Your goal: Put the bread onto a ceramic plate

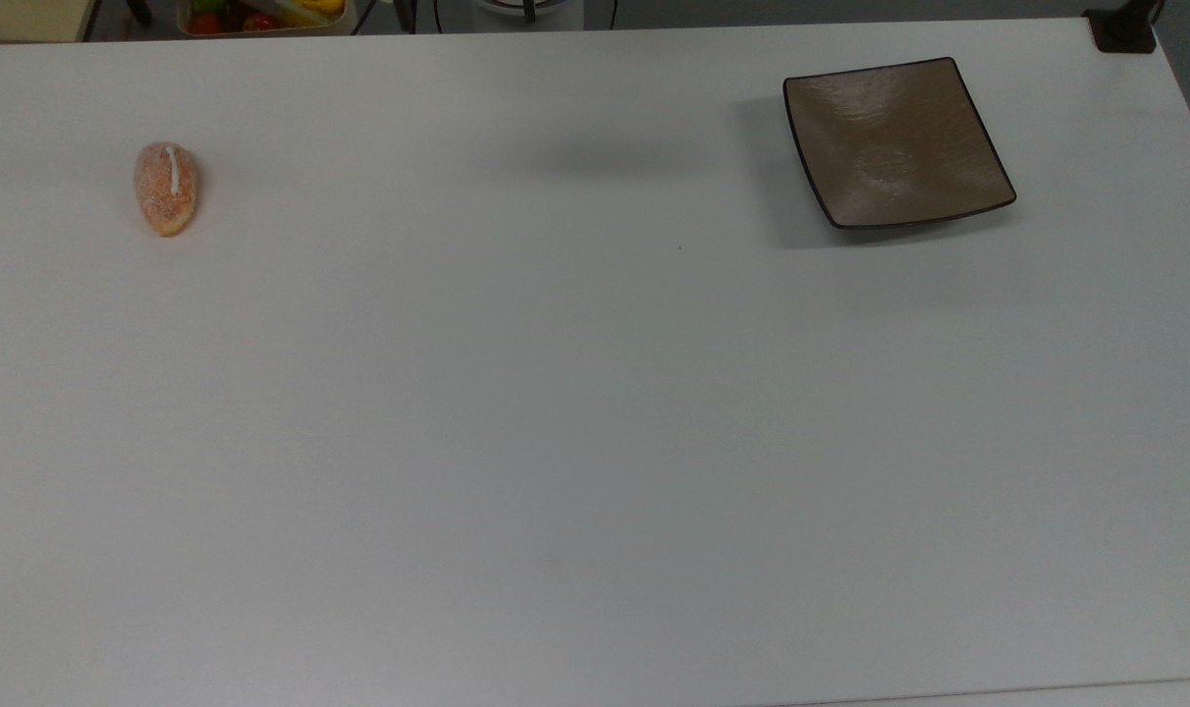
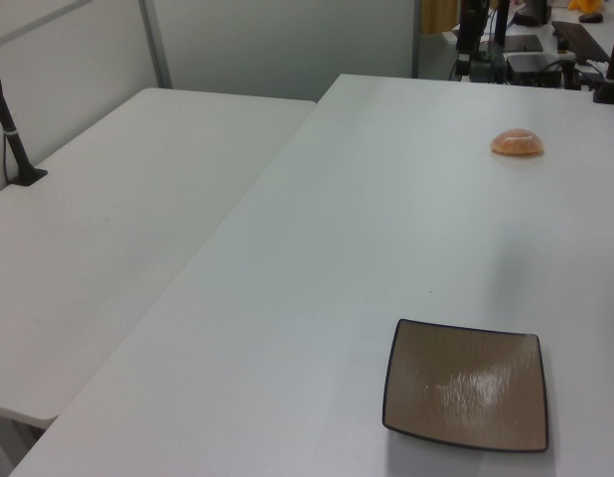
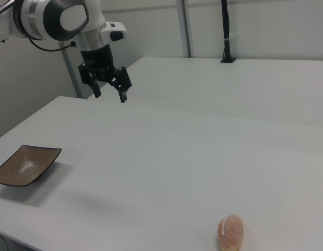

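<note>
In the right view, nearest the camera, the small oval orange-tan bread (image 3: 232, 232) with a pale speckled crust and a white cream stripe lies on the white table (image 3: 177, 167), untouched. Farther back toward the right view's left sits the square glossy brown ceramic plate (image 3: 25, 164) with upturned corners and a thin dark rim, empty. Beyond both, the black two-finger gripper (image 3: 108, 91) of the white arm hangs high above the table, its fingers spread apart with nothing between them.

In the top view the bread (image 1: 166, 188) lies near the top view's left edge and the ceramic plate (image 1: 894, 142) toward the top view's right, well apart. In the left view the ceramic plate (image 2: 468, 386) is near and the bread (image 2: 517, 143) far.

I judge the task at its opening step: the reach for the bread is not yet made. The next move calls for carrying the gripper across and down over the bread, fingers straddling its narrow width
</note>
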